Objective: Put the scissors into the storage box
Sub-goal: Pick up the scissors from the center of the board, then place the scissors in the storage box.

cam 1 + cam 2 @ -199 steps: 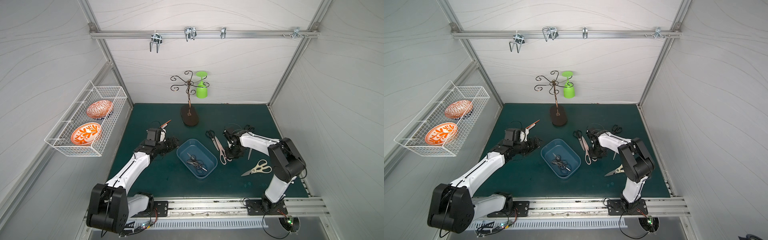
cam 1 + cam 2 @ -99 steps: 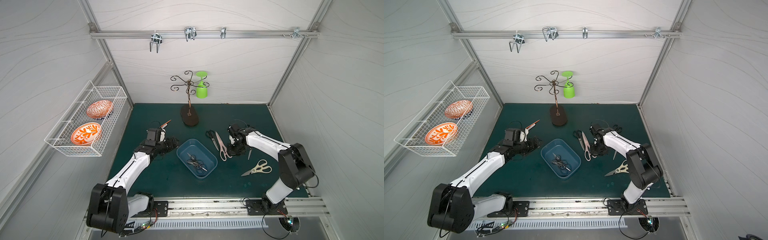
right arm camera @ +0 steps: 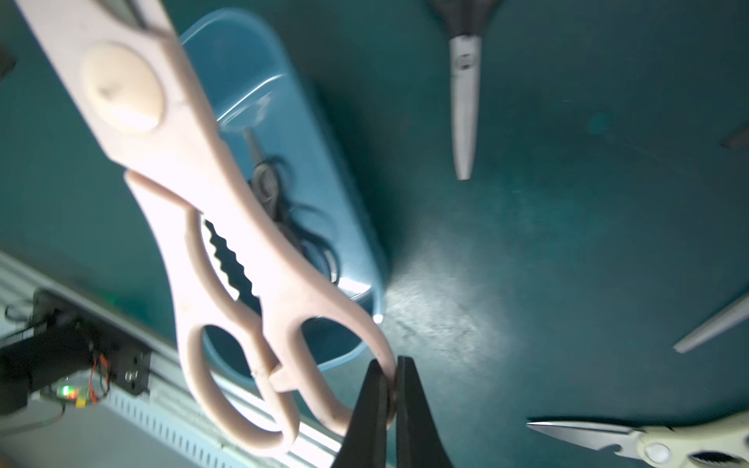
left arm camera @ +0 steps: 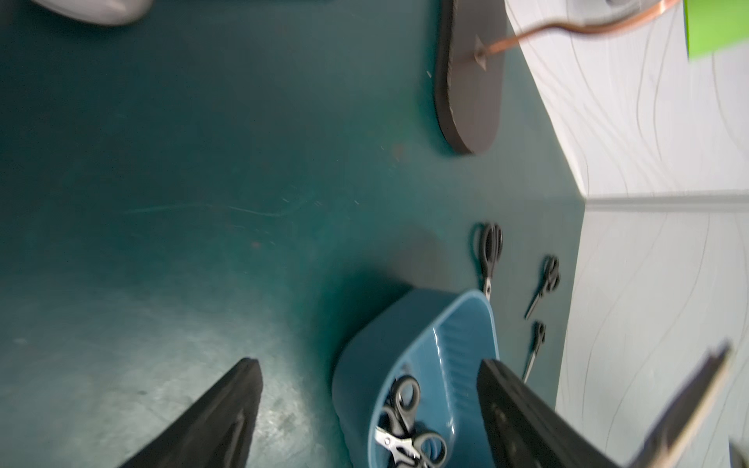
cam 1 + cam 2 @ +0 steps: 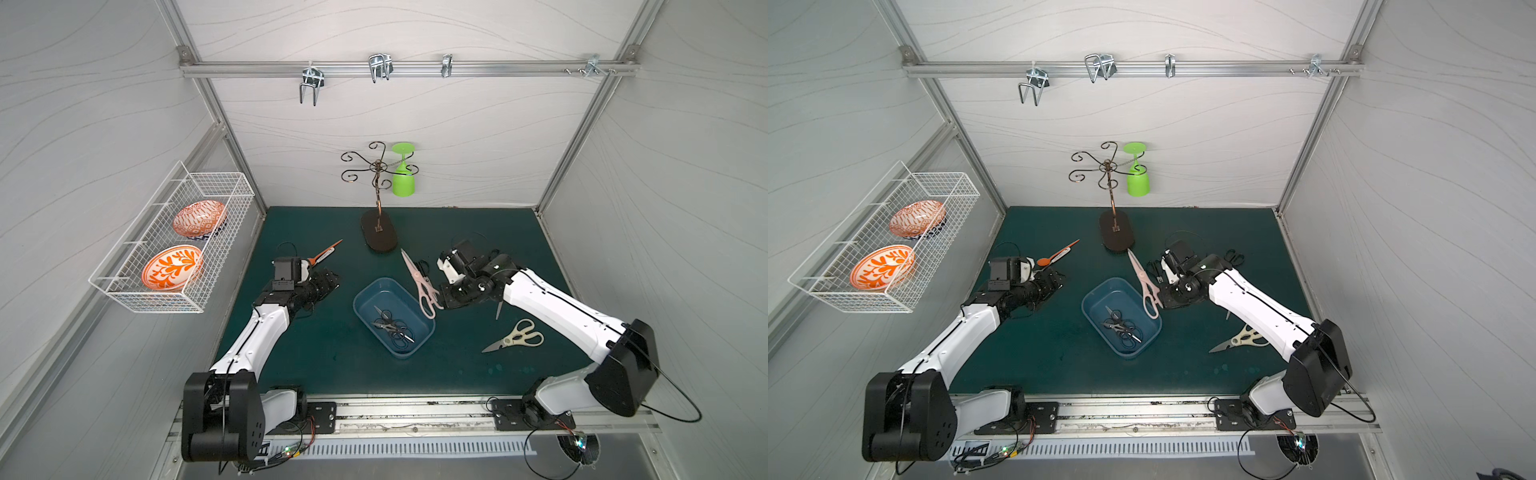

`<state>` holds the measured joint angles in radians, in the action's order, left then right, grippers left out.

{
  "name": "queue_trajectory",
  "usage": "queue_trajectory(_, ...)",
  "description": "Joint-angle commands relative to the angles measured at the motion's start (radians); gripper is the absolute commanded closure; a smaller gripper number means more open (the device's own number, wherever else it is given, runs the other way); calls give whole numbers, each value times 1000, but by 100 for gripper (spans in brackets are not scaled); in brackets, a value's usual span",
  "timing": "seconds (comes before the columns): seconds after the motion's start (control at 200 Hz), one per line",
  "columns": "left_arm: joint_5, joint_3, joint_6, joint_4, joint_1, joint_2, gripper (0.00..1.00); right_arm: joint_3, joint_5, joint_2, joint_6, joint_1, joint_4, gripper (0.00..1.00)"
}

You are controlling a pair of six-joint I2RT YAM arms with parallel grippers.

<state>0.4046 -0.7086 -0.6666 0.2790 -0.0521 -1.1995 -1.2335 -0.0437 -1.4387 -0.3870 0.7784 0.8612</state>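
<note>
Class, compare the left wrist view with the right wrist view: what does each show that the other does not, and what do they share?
Left wrist only: the stand's dark oval base and the open left gripper. Right wrist only: the pink scissors, pinched at a handle loop by the right gripper, and the cream scissors. Both: the storage box holding black scissors.

Small scissors lie in the storage box; the stand sits behind it.

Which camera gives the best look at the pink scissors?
Right wrist view: the pink scissors fill it, a handle loop pinched in the right pincer. Both top views show them whole but small. Left wrist view: not clearly visible.
</note>
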Motion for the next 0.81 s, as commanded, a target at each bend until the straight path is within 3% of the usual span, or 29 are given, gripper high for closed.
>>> queue_trajectory(0.0,3,-1,-16,-35,-30,3,12,-36,-9,-43,44,68,30,100)
queue_trajectory(0.215,-23,4,-19,-35,-43,10,12,-66,27,-173,76,164,89,100)
queue_trajectory(0.8,-7,15,-30,-47,-43,11,13,-162,76,-418,27,199,79,100)
